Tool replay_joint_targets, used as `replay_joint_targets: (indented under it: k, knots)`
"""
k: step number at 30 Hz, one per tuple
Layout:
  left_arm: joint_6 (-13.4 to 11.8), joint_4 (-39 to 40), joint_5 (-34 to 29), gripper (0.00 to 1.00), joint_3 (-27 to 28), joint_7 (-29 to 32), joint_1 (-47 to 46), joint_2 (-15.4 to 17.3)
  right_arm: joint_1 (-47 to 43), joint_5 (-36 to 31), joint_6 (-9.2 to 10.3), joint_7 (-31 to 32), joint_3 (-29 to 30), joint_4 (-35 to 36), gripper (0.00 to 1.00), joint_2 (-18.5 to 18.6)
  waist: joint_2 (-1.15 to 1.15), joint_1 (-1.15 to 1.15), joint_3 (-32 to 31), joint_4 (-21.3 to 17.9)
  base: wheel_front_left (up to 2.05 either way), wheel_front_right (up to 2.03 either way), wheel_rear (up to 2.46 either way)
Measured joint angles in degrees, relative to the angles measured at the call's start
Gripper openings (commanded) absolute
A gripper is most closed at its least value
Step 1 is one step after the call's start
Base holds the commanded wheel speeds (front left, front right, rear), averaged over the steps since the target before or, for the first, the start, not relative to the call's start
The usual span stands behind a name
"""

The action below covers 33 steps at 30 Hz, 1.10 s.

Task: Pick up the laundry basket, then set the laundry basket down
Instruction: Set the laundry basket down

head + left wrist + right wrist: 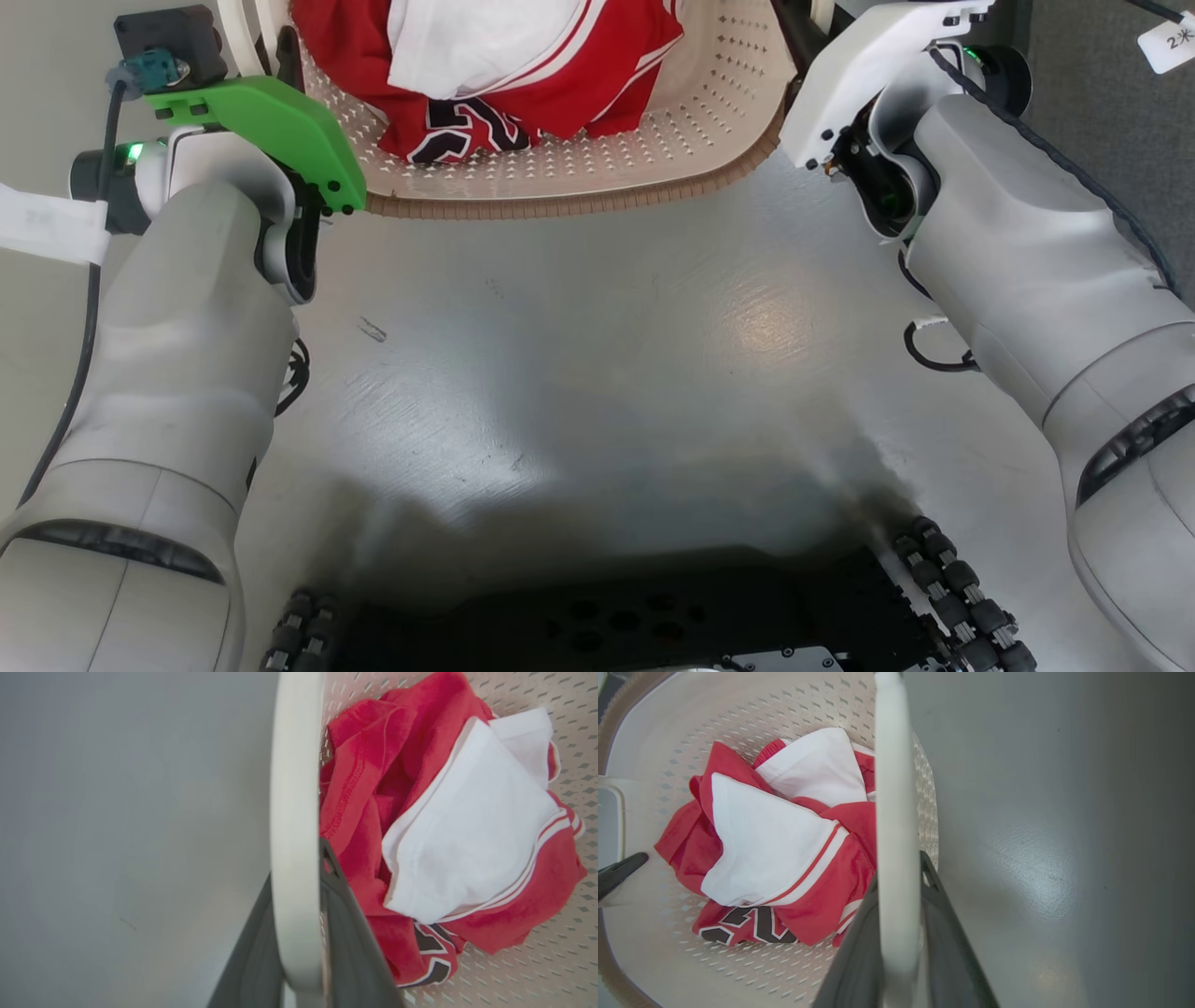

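Left wrist view first: what has the left gripper [296, 868] got?

Its two dark fingers [355, 952] stand only a bar's thickness apart, one on each side of the white left handle [294, 765] and pressed against it. That is a pinch on the bar.

And the right gripper [899, 872]?

The right wrist view gives the same picture. Its narrowly parted fingers [948, 952] clamp the white right handle [889, 765] between them.

How does the laundry basket [691, 121] look?

It is cream-white and dotted with small perforations, with a brown woven-look rim [579, 201] along its near edge. Inside lies a crumpled red jersey [597, 84] with black-and-white lettering. A white cloth [467, 37] with red stripe trim lies on top of it.

Where is it?

In the head view it is at the top middle, between the two wrists. It is out past the robot's black base [616, 625], over the grey floor [597, 373]. In the right wrist view a dark fingertip [621, 870] of the left gripper shows across the basket, at the far handle.

What can't you make out?

The head view cuts off the basket's far half. The green bracket [271, 131] on the left wrist covers its near left corner. Each handle bar hides part of the finger behind it. I cannot tell whether the basket's bottom rests on the floor or hangs clear of it.
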<state>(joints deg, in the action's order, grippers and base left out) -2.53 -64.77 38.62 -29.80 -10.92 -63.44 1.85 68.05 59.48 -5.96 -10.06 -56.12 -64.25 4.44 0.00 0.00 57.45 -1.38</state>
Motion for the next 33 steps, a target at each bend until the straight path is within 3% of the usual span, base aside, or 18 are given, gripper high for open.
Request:
replay_joint_targets:
  k: [10, 11, 12, 13, 14, 15, 33]
  knots:
    - [0.1, -1.1, 0.0, 0.00, 0.0, -0.8, -0.9, -0.2, 0.7, 0.6, 0.00, -0.6, -0.5, 0.0, 0.00, 0.0, 0.00, 0.00, 0.5, 0.1, 0.00, 0.00, 0.00]
    - [0.2, -1.2, 0.0, 0.14, 0.0, -1.0, -0.9, -0.2, 0.7, 0.6, 0.00, -0.6, -0.6, 0.0, 0.00, 0.0, 0.00, 0.00, 0.6, 0.1, 0.00, 0.00, 0.00]
    - [0.3, -1.3, 0.0, 0.45, -0.1, -1.1, -0.9, -0.2, 0.7, 0.6, 0.00, -0.6, -0.6, 0.0, 0.36, 0.0, 0.00, 0.00, 0.6, 0.1, 0.00, 0.00, 0.00]
    - [0.3, -1.4, -0.1, 0.96, -0.2, -1.2, -1.0, -0.3, 0.7, 0.6, -0.04, -0.7, -0.6, 0.0, 0.51, 0.0, 0.00, 0.00, 0.6, 0.1, 0.00, 0.00, 0.00]
    - [0.3, -1.5, -0.1, 1.00, -0.3, -1.2, -1.0, -0.3, 0.7, 0.6, -0.45, -0.9, -0.7, 0.0, 0.51, 0.0, 0.00, 0.00, 0.6, 0.1, 0.00, 0.00, 0.00]
    - [0.3, -1.6, -0.2, 1.00, -0.3, -1.2, -1.0, -0.2, 0.7, 0.6, -0.99, -1.2, -0.7, 0.2, 1.00, -0.1, 0.00, 0.00, 0.6, 0.1, 0.00, 0.00, 0.00]
    - [0.5, -3.9, -0.2, 1.00, -0.3, -1.8, -1.1, -0.3, 0.8, 1.7, -1.10, -2.0, -1.3, -0.5, 1.00, -0.8, 0.00, -0.01, -0.9, -0.2, 0.00, 0.00, 0.00]
